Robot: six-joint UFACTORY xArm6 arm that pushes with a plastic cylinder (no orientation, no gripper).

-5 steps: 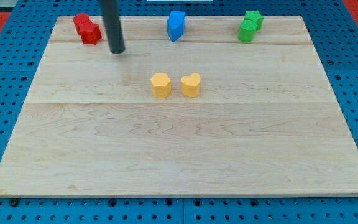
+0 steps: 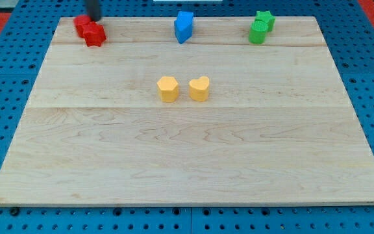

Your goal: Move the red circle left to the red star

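Two red blocks sit touching at the board's top left. The red circle is the left, upper one. The red star lies against its lower right. My tip is at the view's top edge, just right of the red circle and above the red star, very close to both. Only the rod's short lower end shows.
A blue block stands at top centre. Two green blocks touch at top right. A yellow hexagon and a yellow heart sit side by side mid-board. The wooden board lies on a blue pegboard.
The rod has moved up and left, from right of the red pair to just above the red star. The red circle has shifted slightly left; the other blocks look unmoved.
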